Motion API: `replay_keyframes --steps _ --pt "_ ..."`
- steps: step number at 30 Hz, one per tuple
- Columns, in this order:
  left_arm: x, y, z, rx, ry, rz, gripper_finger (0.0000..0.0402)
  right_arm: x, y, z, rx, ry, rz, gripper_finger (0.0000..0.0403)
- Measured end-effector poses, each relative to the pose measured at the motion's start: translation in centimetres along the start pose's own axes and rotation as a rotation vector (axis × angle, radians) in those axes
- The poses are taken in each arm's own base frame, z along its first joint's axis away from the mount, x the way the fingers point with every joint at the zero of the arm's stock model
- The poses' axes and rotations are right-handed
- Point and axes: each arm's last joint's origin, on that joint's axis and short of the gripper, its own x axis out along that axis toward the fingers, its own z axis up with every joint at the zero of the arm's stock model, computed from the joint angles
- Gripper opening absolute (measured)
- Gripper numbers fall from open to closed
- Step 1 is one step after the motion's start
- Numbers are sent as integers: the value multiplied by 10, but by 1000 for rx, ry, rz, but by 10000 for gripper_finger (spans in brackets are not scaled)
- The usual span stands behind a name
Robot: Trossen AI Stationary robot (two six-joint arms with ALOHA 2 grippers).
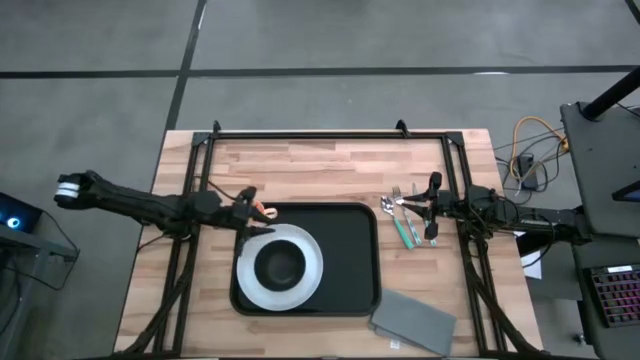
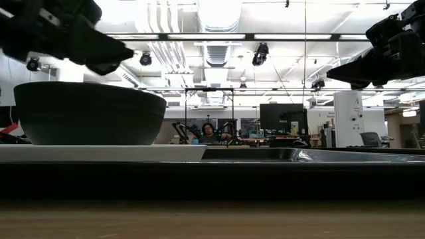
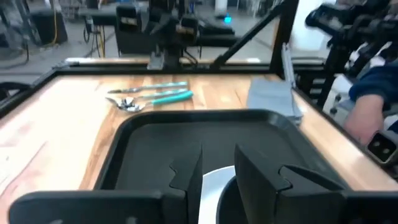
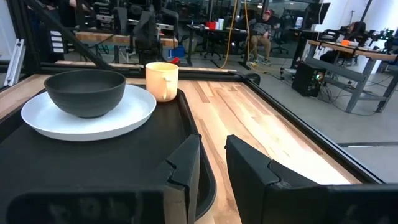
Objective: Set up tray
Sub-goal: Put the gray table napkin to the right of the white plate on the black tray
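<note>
Bowl: nearest the low camera; dark, upright, centred on the white plate.
Plate: lies flat inside the tray's left part; carries only the bowl.
Tray: black, rounded corners, low rim; sits at the middle of the wooden table; right part bare.
Cup: cream, upright, at the tray's far-left corner beside the plate; whether it stands on the rim or just off it is unclear.
Cutlery: spoon, fork and teal-handled pieces lying on the table just right of the tray.
Napkin: grey, folded, on the table off the tray's near-right corner.
Left gripper: over the tray's left edge by the plate's rim; fingers a small gap apart, holding nothing.
Right gripper: just right of the tray, above the cutlery; fingers slightly parted, nothing between them; tray lies ahead of it.
Room: a person's blue sleeve shows beyond the table.
</note>
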Motion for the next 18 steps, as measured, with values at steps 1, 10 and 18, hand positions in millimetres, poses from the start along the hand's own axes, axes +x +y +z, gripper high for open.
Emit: replay_keyframes --steps 1,10,18 --pt "-5 0 -3 1 -18 -1 75 0 0 0 0 0 0 68" --pt "-33 -1 -18 5 -163 -7 75 0 0 0 0 0 0 68" --pt "-45 -1 -24 7 -244 -10 75 0 0 0 0 0 0 68"
